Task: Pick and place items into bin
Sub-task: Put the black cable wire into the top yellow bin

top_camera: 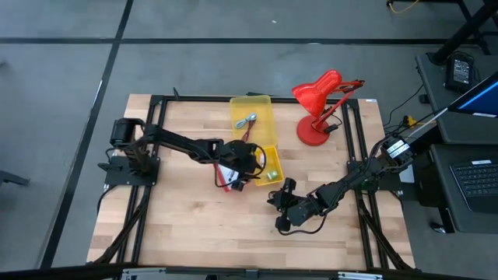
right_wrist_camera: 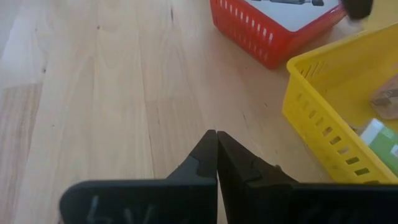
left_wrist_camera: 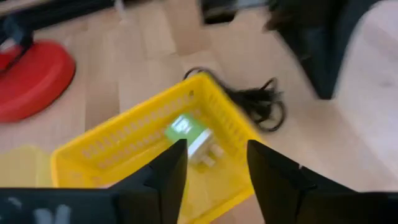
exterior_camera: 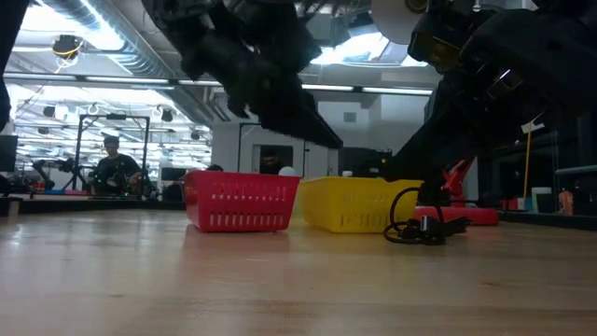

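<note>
Cable [left_wrist_camera: 255, 102], black, bunched beside yellow basket [left_wrist_camera: 134, 134], left gripper [left_wrist_camera: 214, 171] parted and empty above basket

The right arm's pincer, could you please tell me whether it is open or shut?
Shut: in its wrist view the right pincer has both dark fingers pressed together, nothing between them, above the bare wooden table.

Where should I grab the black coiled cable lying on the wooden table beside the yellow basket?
Grip the black coiled cable at its bunched middle, where the strands overlap, coming straight down from above. It lies flat and loose on the wooden table just off the yellow mesh basket, so a side approach would likely only push it. The right gripper, shut, is nearest and would need opening first.
</note>
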Controlling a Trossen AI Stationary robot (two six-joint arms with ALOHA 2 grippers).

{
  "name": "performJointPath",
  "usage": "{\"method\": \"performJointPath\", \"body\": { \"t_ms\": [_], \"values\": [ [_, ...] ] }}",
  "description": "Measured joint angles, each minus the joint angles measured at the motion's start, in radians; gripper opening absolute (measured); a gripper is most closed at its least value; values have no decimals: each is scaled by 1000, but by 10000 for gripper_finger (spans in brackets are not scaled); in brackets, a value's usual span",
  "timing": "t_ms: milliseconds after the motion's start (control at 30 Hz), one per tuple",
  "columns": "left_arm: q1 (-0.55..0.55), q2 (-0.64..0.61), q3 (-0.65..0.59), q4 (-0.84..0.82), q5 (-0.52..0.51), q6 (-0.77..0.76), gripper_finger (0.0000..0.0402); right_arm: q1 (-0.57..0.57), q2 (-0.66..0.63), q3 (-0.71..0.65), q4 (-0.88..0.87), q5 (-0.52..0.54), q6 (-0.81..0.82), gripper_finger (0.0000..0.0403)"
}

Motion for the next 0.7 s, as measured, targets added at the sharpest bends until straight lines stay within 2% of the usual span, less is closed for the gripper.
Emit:
{"method": "performJointPath", "body": {
  "t_ms": [300,533,700],
  "values": [
    [-56,-172,1,-196,12,34,83,0,0,0,-6,0,0,0],
    [-94,-313,-7,-401,13,-13,31,0,0,0,-7,0,-2,0],
    [-116,-388,-78,-417,12,-17,3,0,0,0,-9,0,-1,0]
  ]
}}
